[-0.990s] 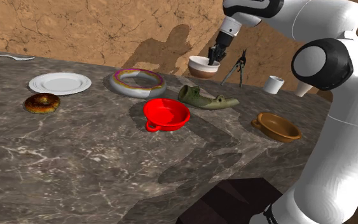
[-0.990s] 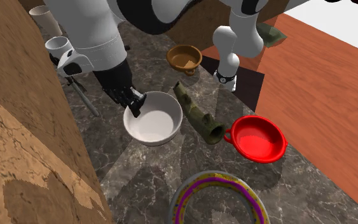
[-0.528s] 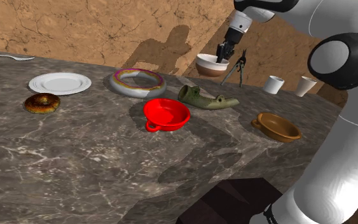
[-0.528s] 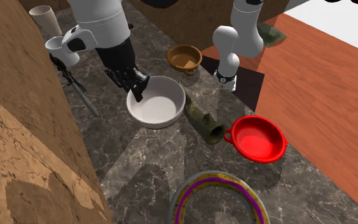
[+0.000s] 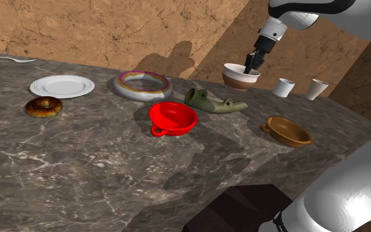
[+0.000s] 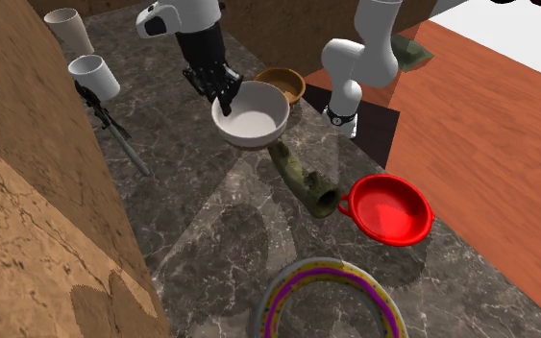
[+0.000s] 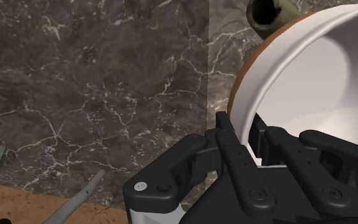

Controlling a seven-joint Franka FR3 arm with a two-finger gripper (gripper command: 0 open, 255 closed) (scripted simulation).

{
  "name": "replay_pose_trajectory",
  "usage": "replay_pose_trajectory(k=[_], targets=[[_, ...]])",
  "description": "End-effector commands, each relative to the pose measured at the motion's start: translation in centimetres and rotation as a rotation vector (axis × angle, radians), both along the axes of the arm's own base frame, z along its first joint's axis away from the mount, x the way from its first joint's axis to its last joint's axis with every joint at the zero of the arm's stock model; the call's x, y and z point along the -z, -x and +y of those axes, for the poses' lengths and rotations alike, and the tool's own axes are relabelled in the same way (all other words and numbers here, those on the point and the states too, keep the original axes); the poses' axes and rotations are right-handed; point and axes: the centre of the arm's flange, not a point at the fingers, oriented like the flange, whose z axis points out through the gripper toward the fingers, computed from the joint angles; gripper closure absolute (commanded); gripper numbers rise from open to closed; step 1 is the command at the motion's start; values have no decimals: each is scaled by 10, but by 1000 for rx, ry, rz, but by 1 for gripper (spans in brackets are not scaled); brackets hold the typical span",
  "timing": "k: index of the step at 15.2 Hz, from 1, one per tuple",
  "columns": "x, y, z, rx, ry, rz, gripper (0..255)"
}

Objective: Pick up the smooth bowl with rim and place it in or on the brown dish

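In the shoulder view, the gripper [image 5: 252,62] pinches the rim of the bowl [image 5: 240,76], white inside and brown outside, which hangs right under it. The brown dish [image 5: 289,130] sits on the marble counter [image 5: 98,165], well below the gripper and nearer the stand.

In the second exterior view, the gripper [image 6: 225,93] clamps the bowl [image 6: 252,117] at its rim. The brown dish [image 6: 280,82] peeks out just past the bowl, near the gripper. An olive-green object [image 6: 302,178] and a red bowl [image 6: 388,208] lie farther off.

In the wrist view, the fingers [image 7: 227,143] stand narrow, one on each side of the bowl's [image 7: 298,83] wall.
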Motion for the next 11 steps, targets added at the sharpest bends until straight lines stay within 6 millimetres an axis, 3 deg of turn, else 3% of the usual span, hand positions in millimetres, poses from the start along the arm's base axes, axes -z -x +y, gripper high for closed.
replay_pose_trajectory(k=[1,11], targets=[[-4,27,-3,-1,0,0,255],[-9,155,-32,-1,0,0,255]])
